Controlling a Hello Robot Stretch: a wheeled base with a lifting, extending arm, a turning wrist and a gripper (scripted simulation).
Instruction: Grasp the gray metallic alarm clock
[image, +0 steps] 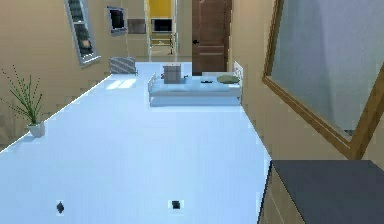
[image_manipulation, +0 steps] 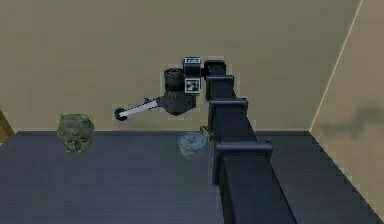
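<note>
By my arm I count 1 dark tabletop (image_manipulation: 100, 185), 1 green lump (image_manipulation: 75, 132), 1 round gray object (image_manipulation: 192, 144); ahead 1 potted plant (image: 28, 105), 2 wall frames (image: 82, 30) (image: 118, 18), 1 brown door (image: 212, 35), 1 low bed (image: 200, 96)

**The gray alarm clock (image_manipulation: 192, 143) sits on a dark top**

The clock is small, round and gray, with a pale shine. It rests on the dark top (image_manipulation: 100, 190), far back, near the tan wall (image_manipulation: 100, 50). In the arm side view it is just left of the dark arm bar (image_manipulation: 240, 150). A green lumpy thing (image_manipulation: 75, 131) sits well apart, farther left. The clock's face is too small to make out.
</note>
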